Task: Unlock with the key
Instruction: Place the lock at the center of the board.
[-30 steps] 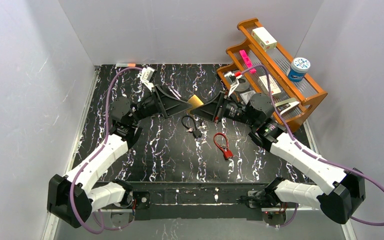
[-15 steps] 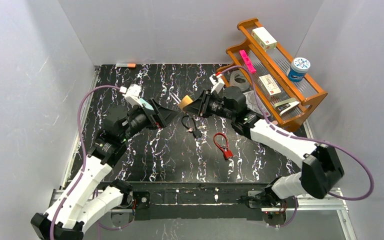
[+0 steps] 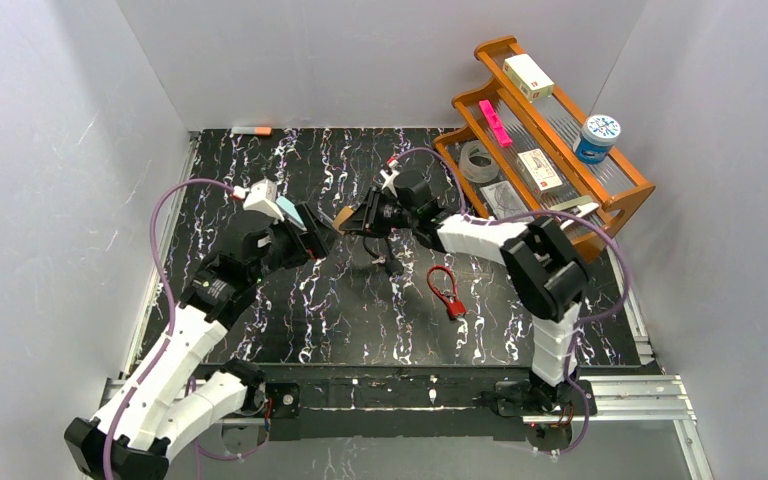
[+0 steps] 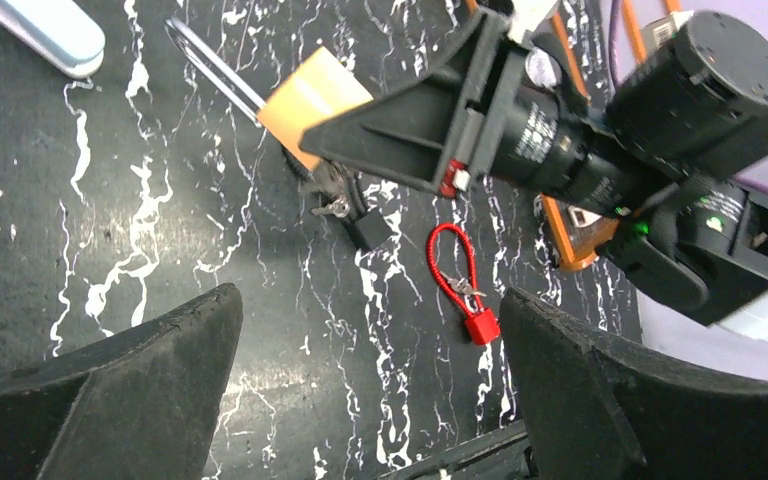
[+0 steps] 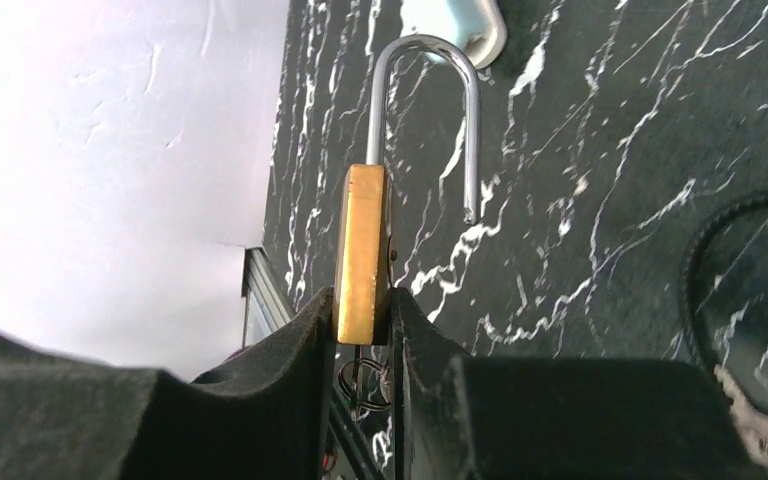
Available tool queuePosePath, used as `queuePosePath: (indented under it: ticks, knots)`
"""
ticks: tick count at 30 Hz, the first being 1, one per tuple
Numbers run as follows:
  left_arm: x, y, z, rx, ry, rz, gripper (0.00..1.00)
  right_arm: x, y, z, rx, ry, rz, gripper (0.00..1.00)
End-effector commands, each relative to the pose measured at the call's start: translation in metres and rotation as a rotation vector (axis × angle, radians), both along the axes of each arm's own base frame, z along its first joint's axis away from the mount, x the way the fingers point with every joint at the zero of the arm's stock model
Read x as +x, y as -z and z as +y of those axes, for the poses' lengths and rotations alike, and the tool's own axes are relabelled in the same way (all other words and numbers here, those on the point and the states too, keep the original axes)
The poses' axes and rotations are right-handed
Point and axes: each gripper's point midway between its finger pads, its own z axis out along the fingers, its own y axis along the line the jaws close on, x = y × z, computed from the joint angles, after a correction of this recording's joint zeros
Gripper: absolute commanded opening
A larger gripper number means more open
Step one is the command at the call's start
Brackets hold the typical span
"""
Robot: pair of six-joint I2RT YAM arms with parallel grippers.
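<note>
The top camera is looking steeply down from above and behind the arm bases, taking in the whole black, white-veined table (image 3: 290, 300). The left wrist camera is facing across that table from some height. The right wrist camera is sitting very close to the gold-bodied padlock with a steel shackle (image 5: 362, 255), which all three views are sharing.

Quick headcount from where I'm standing. Three locks: one brass padlock (image 5: 363, 250) mid-table, one black cable lock (image 4: 367, 228) at 5 o'clock from it, and one red cable lock (image 3: 447, 295) further out the same way. Two small silver keys (image 4: 333, 207) that I can make out. Two robot arms, a left arm (image 3: 185, 335) and a right arm (image 3: 480, 232). One wooden rack (image 3: 495, 48) at 2 o'clock carrying two white boxes (image 3: 528, 75), one pink bar (image 3: 491, 117), one blue-lidded tub (image 3: 597, 137) and one tape roll (image 3: 477, 160). One orange-tipped stick (image 3: 251, 131) at 11 o'clock.
</note>
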Motion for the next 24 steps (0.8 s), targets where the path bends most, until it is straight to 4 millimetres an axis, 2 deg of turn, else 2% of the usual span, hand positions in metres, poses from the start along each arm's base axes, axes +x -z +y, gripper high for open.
queuePosePath:
  ticks: [1, 5, 9, 13, 19, 24]
  knots:
    - [-0.002, 0.018, 0.003, 0.004, -0.029, 0.06, 0.98, 0.029, -0.05, 0.026, 0.189, -0.028, -0.061, 0.01]
    - [-0.001, 0.021, 0.004, 0.008, -0.037, 0.066, 0.98, 0.047, -0.039, 0.031, 0.207, -0.007, 0.021, 0.01]
    - [0.001, 0.023, 0.004, 0.015, -0.04, 0.07, 0.98, 0.064, -0.018, 0.023, 0.239, 0.046, 0.172, 0.01]
    - [0.002, 0.025, 0.003, 0.016, -0.039, 0.081, 0.98, 0.077, -0.003, 0.016, 0.243, 0.09, 0.234, 0.01]
    - [0.002, 0.028, 0.001, 0.011, -0.038, 0.096, 0.98, 0.093, 0.021, 0.007, 0.22, 0.125, 0.28, 0.01]
    - [0.002, 0.03, 0.0, 0.006, -0.039, 0.104, 0.98, 0.11, 0.029, -0.008, 0.201, 0.157, 0.224, 0.01]
